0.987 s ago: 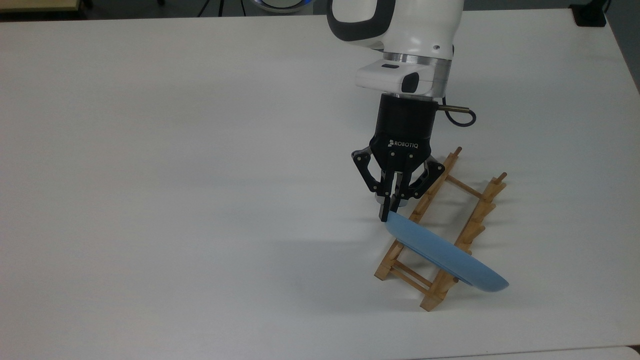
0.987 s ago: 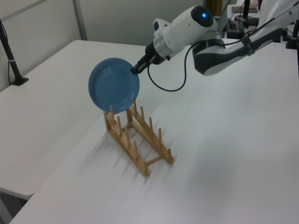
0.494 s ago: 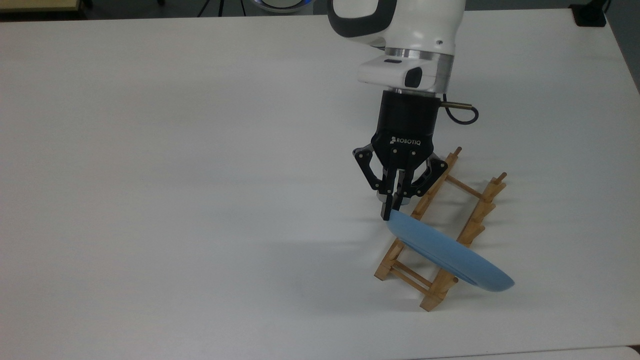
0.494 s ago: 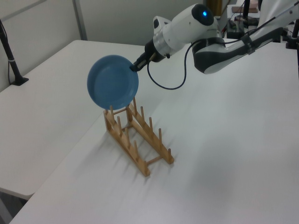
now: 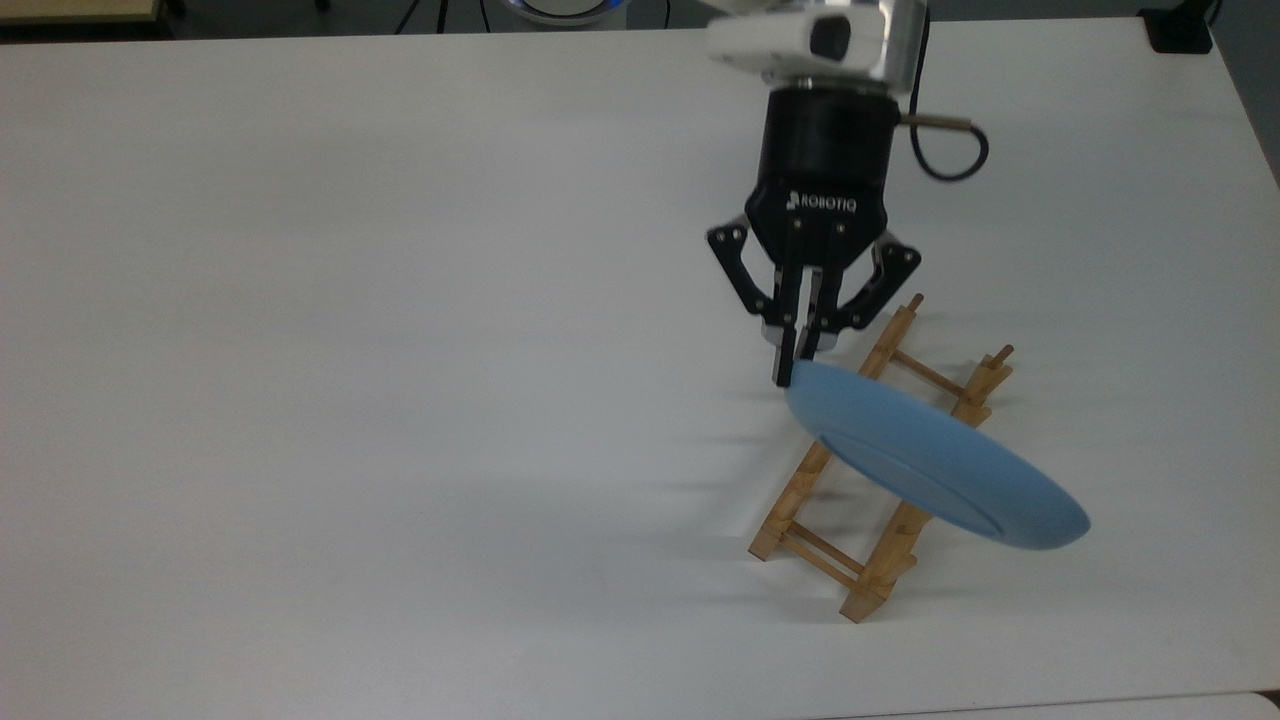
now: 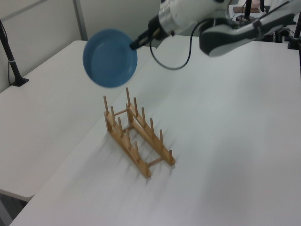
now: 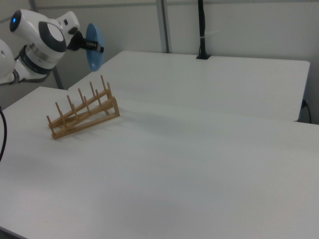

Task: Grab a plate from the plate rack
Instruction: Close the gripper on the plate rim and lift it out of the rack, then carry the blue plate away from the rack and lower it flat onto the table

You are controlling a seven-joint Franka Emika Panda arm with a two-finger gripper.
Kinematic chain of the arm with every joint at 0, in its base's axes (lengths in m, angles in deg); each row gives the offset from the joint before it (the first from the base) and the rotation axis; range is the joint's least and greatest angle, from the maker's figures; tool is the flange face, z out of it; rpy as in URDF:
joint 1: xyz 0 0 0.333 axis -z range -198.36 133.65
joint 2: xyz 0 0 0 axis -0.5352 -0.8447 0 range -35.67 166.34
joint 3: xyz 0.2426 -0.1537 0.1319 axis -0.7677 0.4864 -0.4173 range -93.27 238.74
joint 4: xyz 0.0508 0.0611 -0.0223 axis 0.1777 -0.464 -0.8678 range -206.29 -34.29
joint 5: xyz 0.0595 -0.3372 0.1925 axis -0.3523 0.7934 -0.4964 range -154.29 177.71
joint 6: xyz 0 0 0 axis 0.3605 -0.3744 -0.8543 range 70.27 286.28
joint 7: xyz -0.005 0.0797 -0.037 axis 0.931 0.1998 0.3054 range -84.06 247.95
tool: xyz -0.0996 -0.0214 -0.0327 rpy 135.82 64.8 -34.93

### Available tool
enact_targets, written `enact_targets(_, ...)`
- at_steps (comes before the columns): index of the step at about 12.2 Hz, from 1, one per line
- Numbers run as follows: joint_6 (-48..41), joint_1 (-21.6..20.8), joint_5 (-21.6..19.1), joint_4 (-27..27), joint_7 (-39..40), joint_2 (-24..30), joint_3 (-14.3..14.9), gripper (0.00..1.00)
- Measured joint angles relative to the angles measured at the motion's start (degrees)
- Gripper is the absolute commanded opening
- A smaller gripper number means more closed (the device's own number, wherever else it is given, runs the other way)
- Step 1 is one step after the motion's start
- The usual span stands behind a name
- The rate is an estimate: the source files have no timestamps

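Left view showed the gripper (image 6: 137, 44) pinched on the light-blue plate (image 6: 110, 57) rim, above the wooden plate rack (image 6: 137, 138); steady carrying should prevent slipping.

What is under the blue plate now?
The plate, gripped at its rim by the pincer, hangs clear above the empty wooden rack on the table. In the top view it covers the middle of the rack.

plain light-blue plate (image 5: 930, 460), light-brown wooden plate rack (image 5: 870, 480), white counter (image 5: 400, 350). black claw (image 5: 797, 370) with white lettering, on a white-and-grey arm (image 6: 207, 19).
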Motion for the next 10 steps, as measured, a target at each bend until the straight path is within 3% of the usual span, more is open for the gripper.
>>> enact_targets(5, -9.4, 1.1, -9.7, -1.6, 1.8, 5.2, 0.1, 0.00)
enact_targets(7, -17.5, 1.9, -20.0, -2.3, 10.1, 6.8, 0.0, 0.00)
enact_targets(10, -33.8, 5.7, -37.7, -2.3, 31.9, 10.1, 0.1, 0.00)
